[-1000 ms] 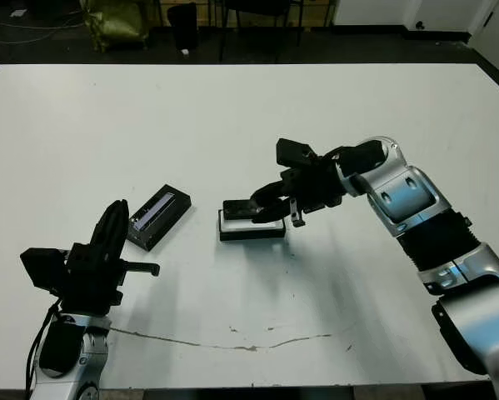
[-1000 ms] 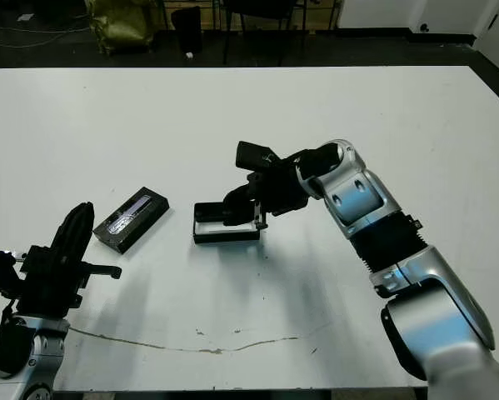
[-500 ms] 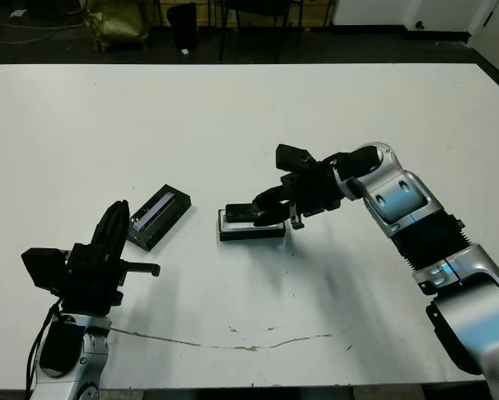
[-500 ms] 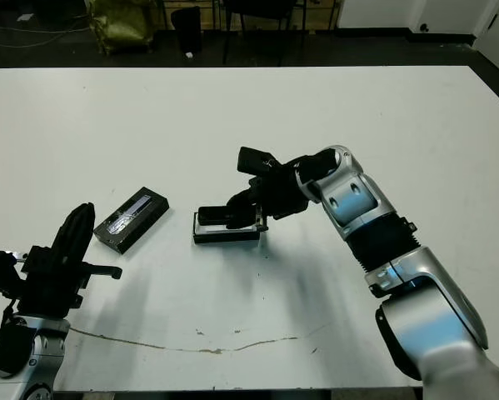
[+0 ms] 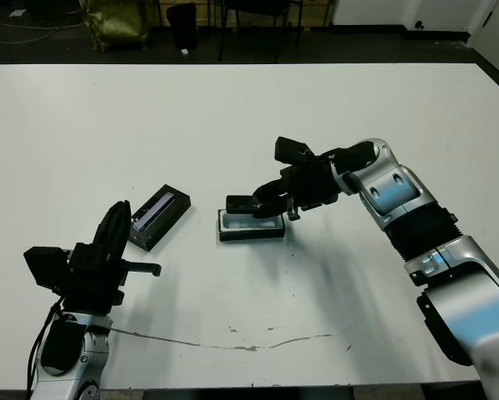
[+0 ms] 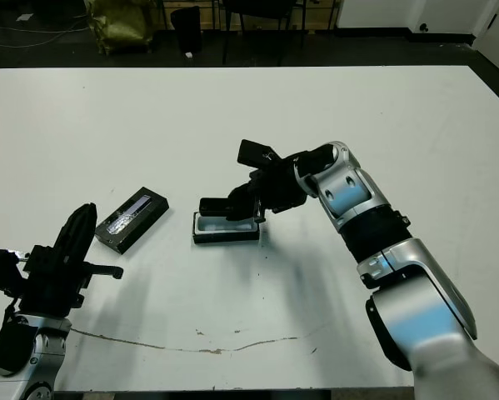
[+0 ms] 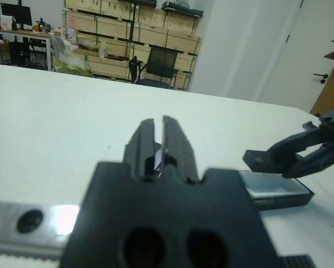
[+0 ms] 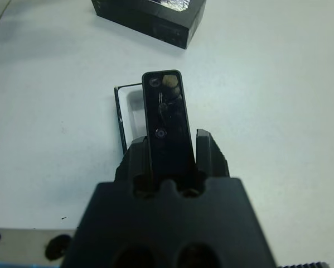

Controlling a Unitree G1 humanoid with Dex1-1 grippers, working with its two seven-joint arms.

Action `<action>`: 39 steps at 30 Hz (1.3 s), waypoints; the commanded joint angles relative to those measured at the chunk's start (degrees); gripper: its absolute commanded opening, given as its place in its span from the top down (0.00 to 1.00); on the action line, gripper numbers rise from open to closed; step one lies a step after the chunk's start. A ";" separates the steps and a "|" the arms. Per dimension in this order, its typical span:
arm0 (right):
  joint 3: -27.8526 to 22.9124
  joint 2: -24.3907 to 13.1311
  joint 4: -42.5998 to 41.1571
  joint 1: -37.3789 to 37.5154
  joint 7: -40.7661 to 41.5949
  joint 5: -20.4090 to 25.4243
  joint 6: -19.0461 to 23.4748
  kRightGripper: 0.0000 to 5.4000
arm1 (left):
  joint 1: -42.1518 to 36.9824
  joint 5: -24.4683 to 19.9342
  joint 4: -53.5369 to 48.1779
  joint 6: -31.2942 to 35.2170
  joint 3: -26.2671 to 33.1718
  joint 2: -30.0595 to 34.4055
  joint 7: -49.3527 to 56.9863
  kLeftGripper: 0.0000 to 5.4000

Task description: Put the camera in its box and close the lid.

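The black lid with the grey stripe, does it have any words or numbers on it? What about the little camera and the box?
No readable text anywhere.
Flat black lid: its pale grey stripe is too blurred to read.
Slim black bar-shaped camera: only glossy lens spots, no words.
Shallow white-lined black box: no markings visible.

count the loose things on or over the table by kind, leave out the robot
camera: 1
box: 1
lid: 1
total: 3
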 commanded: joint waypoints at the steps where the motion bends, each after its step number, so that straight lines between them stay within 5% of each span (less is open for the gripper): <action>1: 0.53 0.51 1.42 -0.62 0.89 -0.95 -1.64 0.91 | 0.44 0.66 1.28 0.06 -0.06 -0.10 0.28 1.00; 7: 0.55 0.98 1.81 -0.37 2.16 -1.50 -3.32 0.91 | 0.58 0.97 1.34 -0.23 -0.11 -0.50 0.41 1.00; 13: 0.45 0.73 -0.91 0.19 2.40 -1.54 0.41 0.91 | 0.65 0.60 1.31 -0.20 0.02 -0.47 0.09 1.00; 39: 1.00 0.53 -0.01 1.12 2.54 -3.29 -4.53 0.91 | 1.24 1.04 0.93 -0.51 -0.16 -0.76 -0.07 1.00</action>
